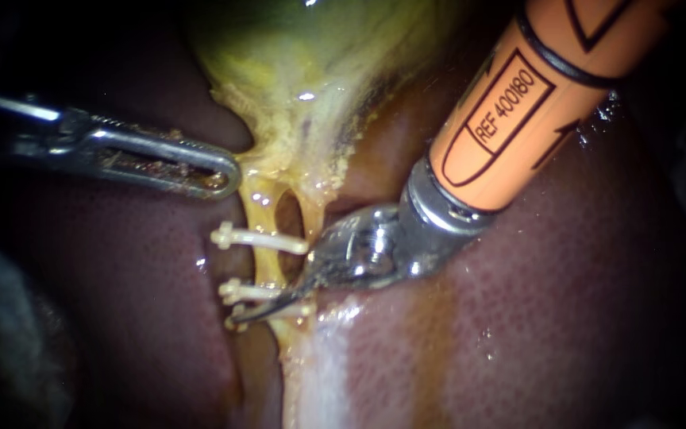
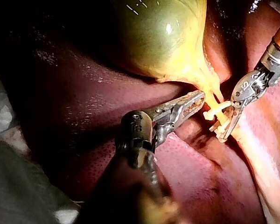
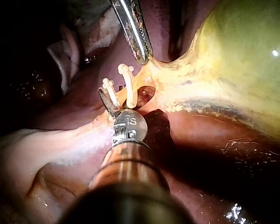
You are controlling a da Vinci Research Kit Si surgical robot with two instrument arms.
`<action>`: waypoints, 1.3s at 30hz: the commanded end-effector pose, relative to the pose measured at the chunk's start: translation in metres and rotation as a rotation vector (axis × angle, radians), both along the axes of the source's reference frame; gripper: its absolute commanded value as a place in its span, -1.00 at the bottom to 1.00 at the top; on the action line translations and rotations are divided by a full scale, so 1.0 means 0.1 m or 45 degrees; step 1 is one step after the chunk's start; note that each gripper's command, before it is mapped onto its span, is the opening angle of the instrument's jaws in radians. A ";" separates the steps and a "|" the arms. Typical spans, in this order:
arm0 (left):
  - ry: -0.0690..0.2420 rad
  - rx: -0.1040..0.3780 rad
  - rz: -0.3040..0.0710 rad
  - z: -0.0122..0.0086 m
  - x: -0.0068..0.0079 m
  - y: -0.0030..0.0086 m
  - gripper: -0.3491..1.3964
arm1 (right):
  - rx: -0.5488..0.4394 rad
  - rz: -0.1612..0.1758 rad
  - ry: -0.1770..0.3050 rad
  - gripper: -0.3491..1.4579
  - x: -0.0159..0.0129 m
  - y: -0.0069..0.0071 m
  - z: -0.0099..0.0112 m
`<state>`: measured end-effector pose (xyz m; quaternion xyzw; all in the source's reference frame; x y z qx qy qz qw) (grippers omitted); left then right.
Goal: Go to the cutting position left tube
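Jaws of orange-shafted right instrument (image 1: pixel 260 308) are parted astride yellow left tube (image 1: pixel 266 268) between white clips (image 1: pixel 260 238); silver left instrument (image 1: pixel 228 175) is clamped on yellow-green gallbladder (image 1: pixel 311 63).

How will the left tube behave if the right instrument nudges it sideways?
Probably floppy: the left tube is a thin yellow strand, so it would likely bend rather than resist. Likely slippery too, given its wet sheen. The clips across it may stiffen that stretch a little, and the right instrument lies right against them.

Bright light at centre, edges falling into deep shadow, wet glints on gallbladder (image 2: pixel 154 39)
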<state>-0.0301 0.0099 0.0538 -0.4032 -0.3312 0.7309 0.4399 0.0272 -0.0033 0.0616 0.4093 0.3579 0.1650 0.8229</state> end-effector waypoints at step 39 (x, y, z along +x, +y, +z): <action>-0.005 0.001 0.007 0.000 0.007 -0.001 -1.00 | 0.089 0.167 0.238 0.99 -0.017 0.009 0.013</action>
